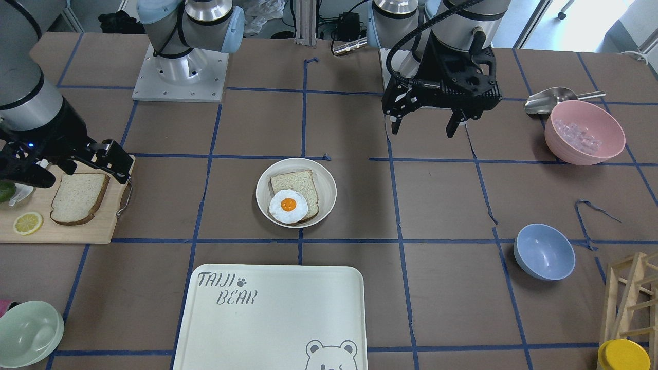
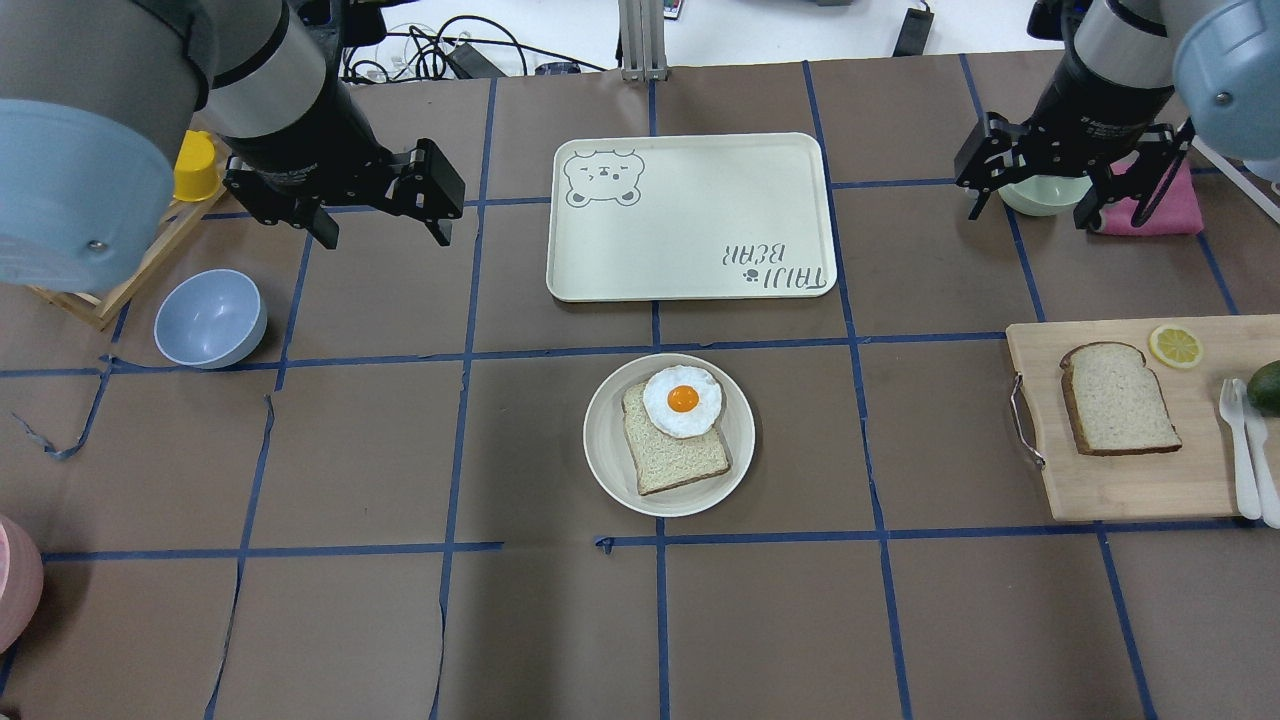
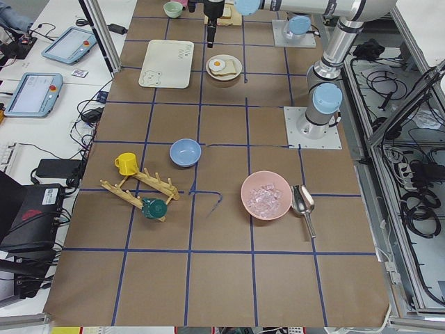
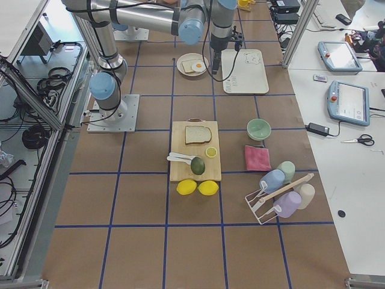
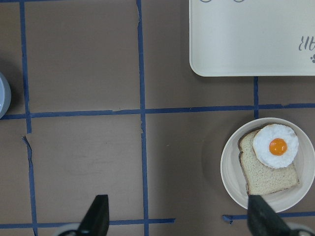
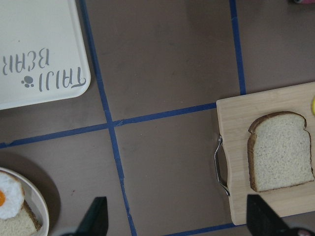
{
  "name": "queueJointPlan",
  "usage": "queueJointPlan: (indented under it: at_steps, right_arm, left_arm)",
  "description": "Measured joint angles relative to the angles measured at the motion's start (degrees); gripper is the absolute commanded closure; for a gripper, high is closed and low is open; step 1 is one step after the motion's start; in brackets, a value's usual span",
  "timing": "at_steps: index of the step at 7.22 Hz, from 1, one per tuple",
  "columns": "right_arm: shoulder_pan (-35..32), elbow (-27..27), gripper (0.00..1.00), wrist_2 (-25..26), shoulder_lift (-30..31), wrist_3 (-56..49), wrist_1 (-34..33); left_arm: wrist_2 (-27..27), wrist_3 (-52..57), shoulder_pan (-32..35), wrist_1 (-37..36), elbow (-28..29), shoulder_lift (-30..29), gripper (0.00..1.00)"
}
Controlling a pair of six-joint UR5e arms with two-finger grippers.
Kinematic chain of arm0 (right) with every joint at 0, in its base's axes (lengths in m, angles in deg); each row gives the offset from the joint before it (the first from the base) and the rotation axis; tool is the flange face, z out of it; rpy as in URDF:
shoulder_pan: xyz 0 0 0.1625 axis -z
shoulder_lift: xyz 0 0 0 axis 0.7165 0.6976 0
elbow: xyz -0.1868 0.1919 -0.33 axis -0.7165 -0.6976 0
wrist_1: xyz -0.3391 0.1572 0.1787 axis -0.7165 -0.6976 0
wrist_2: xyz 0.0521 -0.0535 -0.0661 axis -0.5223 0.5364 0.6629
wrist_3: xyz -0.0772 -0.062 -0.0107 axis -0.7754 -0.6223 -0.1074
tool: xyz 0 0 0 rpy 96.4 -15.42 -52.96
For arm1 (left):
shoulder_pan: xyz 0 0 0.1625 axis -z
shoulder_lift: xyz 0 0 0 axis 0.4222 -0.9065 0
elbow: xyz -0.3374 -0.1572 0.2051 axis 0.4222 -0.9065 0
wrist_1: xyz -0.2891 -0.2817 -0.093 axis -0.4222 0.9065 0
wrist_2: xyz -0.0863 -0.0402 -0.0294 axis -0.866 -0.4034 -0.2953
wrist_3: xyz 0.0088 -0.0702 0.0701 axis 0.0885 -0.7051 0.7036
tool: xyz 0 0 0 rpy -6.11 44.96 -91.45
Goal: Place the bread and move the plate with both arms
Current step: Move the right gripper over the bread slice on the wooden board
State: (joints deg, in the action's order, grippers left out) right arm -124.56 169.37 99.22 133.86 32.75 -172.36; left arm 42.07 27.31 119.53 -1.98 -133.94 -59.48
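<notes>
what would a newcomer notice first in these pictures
A white fried egg with an orange yolk sits on a pale bread slice in the round cream-white plate at the middle of the brown table. On the robot's right, a dark-crusted slice of speckled wheat bread lies on a wooden cutting board. The silver-grey left arm and right arm hang above the table, jaws open and empty.

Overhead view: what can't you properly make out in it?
Smaller slice: one corner is hidden under the egg.
Avocado: cut off by the right edge.
Pink bowl: mostly cut off by the left edge.
Green bowl: partly behind the right pincer.
</notes>
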Motion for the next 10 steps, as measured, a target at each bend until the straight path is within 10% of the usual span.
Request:
queueJointPlan:
  at_steps: [10]
  right_arm:
    - [12.37, 14.99, 0.17, 2.66, -10.24, 0.91, -17.12]
  left_arm:
    - [0.19, 0.60, 0.11, 0.00, -0.02, 0.52, 0.00]
